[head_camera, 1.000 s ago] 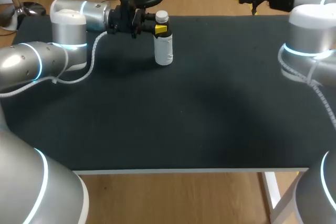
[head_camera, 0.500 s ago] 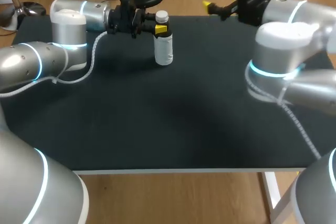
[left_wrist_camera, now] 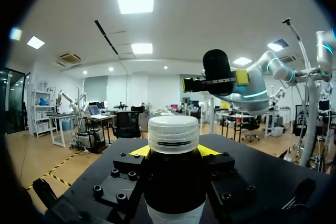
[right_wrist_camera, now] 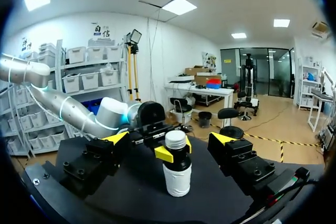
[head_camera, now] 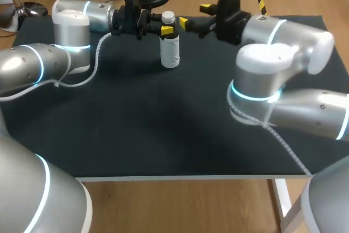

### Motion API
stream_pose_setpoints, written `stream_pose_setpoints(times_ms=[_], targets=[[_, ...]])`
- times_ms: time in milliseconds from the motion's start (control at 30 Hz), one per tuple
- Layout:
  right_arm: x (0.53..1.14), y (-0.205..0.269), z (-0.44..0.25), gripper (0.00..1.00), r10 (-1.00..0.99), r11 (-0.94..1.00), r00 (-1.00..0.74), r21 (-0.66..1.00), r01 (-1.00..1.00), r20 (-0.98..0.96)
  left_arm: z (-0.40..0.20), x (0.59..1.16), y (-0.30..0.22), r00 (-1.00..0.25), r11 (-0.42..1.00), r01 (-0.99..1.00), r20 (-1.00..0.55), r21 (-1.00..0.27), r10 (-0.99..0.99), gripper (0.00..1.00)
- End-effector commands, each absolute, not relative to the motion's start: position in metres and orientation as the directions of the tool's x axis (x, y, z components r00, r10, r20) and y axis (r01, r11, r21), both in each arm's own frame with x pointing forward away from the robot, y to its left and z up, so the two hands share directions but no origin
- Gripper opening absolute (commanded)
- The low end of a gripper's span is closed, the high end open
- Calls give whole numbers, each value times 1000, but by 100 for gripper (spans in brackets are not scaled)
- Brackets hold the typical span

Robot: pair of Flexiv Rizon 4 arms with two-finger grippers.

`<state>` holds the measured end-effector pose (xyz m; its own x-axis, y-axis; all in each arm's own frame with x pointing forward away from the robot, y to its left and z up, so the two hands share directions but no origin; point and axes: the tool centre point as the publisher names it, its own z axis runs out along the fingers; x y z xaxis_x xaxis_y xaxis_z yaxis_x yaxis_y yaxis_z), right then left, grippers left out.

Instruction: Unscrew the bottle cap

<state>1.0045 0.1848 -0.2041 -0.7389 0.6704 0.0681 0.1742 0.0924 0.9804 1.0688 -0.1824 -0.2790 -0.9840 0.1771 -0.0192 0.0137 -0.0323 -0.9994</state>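
Note:
A white bottle point(head_camera: 169, 47) with a white ribbed cap point(head_camera: 168, 16) stands upright at the back of the black table point(head_camera: 163, 124). My left gripper point(head_camera: 165, 28) comes in from the left and is shut on the bottle just under the cap. In the left wrist view its yellow tips flank the bottle point(left_wrist_camera: 175, 187) below the cap point(left_wrist_camera: 173, 134). My right gripper point(head_camera: 194, 16) hovers open just right of the cap, at about its height. In the right wrist view the bottle point(right_wrist_camera: 176, 177) stands ahead of the wide-open right gripper point(right_wrist_camera: 170, 139), apart from its fingers point(right_wrist_camera: 116, 138).
The left arm's white cable point(head_camera: 97, 58) hangs over the table's back left. My right arm's big elbow point(head_camera: 262, 75) stands over the right half of the table.
My right arm has swung in from the far right corner to the left, bringing its open gripper close to the cap. The left gripper and the bottle have stayed put.

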Motion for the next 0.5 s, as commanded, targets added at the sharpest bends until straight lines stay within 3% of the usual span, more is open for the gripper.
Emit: stream_pose_setpoints(times_ms=[33,500], targets=[[1012,204,-212,100,731,104,-681,979,176,45,-279,1068,-183,-984,-33,16,-22,-999,175,0],[1029,231,-224,100,717,121,-694,971,206,58,-279,1068,-183,-984,-33,16,-22,-999,175,0]])
